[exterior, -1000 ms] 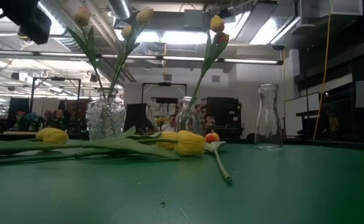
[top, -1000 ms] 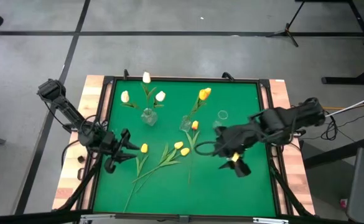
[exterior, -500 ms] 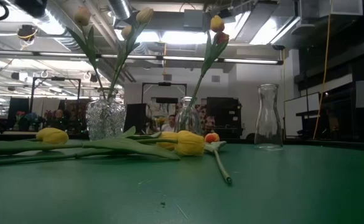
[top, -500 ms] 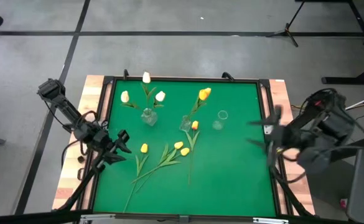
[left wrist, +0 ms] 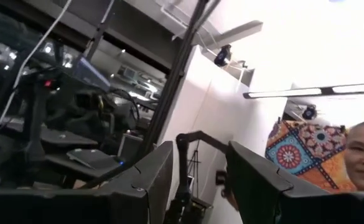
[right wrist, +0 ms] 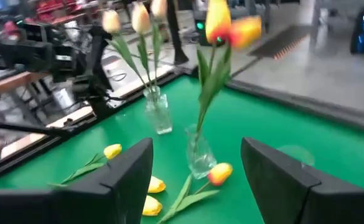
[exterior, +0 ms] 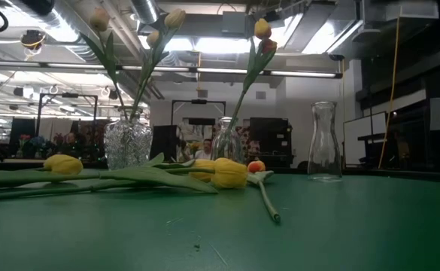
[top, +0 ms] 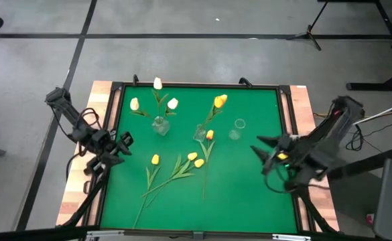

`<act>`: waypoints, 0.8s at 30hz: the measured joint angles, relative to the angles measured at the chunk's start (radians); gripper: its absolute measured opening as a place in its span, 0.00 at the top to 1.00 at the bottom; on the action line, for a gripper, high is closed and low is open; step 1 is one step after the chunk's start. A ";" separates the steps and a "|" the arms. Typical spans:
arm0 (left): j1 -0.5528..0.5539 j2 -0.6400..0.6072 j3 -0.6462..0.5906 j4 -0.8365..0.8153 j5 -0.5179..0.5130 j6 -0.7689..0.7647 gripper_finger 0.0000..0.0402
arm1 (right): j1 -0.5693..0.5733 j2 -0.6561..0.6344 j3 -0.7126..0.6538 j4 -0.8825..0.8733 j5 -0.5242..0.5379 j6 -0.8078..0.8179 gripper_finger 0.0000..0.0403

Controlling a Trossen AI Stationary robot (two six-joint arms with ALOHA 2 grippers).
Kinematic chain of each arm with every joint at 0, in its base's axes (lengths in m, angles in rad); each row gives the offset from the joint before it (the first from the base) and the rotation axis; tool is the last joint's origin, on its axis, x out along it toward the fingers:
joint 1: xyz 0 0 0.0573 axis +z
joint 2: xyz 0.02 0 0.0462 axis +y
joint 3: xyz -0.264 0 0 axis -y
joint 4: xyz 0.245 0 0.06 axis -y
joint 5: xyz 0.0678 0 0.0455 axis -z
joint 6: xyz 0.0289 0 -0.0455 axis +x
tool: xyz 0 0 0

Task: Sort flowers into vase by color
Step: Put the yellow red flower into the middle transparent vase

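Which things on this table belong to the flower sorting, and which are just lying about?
Job:
white tulips in the cut-glass vase
orange-yellow tulips in the middle vase
empty glass vase
loose yellow tulips and one orange tulip on the green mat
left gripper, right gripper, both open

Lying about:
wooden table edge

Two dark jointed arms trailing black cables, blocky black fingers point(right wrist: 132, 171)

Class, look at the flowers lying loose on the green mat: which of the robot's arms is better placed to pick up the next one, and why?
Probably the right. The right hand is open over the mat and faces the loose flowers. The left hand sits at the mat's edge, pointing up into the room.
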 joint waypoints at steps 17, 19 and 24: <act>0.149 -0.144 0.000 -0.280 0.199 -0.217 0.63 | -0.412 0.303 -0.116 0.759 -0.448 -0.112 0.40; 0.154 -0.144 0.000 -0.279 0.198 -0.205 0.63 | -0.422 0.328 -0.116 0.738 -0.484 -0.056 0.40; 0.159 -0.144 0.000 -0.280 0.183 -0.152 0.63 | -0.421 0.376 -0.116 0.669 -0.514 0.060 0.40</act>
